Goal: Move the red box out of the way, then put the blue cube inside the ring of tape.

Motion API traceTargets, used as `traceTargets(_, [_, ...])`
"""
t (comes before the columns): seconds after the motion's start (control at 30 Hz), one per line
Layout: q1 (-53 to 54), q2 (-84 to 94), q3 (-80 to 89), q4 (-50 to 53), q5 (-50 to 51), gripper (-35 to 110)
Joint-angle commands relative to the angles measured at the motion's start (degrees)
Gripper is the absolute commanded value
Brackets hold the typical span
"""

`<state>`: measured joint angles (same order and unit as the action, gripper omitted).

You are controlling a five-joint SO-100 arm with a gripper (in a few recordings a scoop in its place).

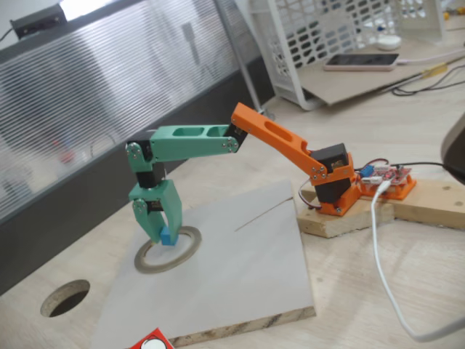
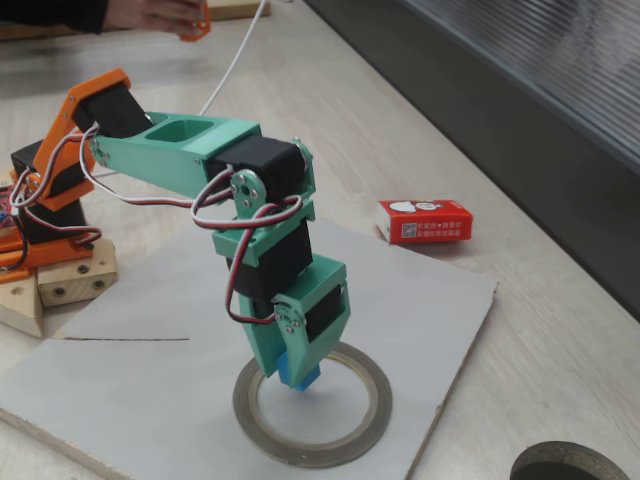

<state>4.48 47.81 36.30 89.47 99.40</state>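
Observation:
The green gripper [image 1: 164,234] [image 2: 298,375] points straight down over the ring of tape [image 1: 187,253] [image 2: 365,420], shut on the blue cube [image 1: 167,236] [image 2: 299,375]. In both fixed views the cube hangs over the ring's hollow centre, close to its rim on the arm's side, just above the board. The red box [image 2: 425,221] lies flat on the table beyond the board's edge, well apart from ring and gripper; its corner [image 1: 151,340] peeks in at the bottom edge of a fixed view.
The ring lies on a grey board [image 1: 254,262] [image 2: 150,370] on a wooden table. A dark round desk hole [image 1: 65,297] [image 2: 570,466] is near the board. The orange arm base [image 1: 338,185] stands on wooden blocks; a white cable [image 1: 381,262] runs beside it.

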Motion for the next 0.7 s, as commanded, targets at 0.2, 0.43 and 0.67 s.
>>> traceTargets(0.2, [-0.4,1.7,-2.3,0.6,1.4,0])
traceTargets(0.43, [-0.4,1.7,-1.8,0.6,1.4,0])
traceTargets(0.67, [-0.3,1.7,-1.8,0.6,1.3,0])
